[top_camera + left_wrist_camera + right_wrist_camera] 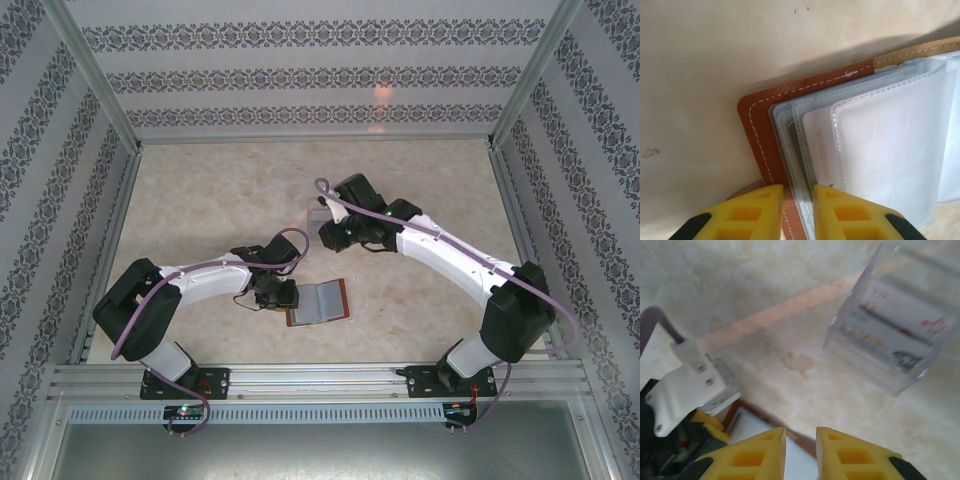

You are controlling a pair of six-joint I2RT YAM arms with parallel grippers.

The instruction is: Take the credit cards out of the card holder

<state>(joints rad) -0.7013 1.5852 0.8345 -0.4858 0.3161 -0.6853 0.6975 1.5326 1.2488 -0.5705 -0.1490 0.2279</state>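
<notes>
Top view: the card holder [320, 302] lay open at lower centre, the left gripper [275, 293] at its left edge and bare table [420, 200] around it.

Left wrist: the jaws were part open at its stitched edge, which needed pinning flat. A credit card [820, 155] sat sleeved.

Right wrist: the right gripper [800, 452] was nearly closed and empty, with the clear box [890, 335] at upper right.
</notes>
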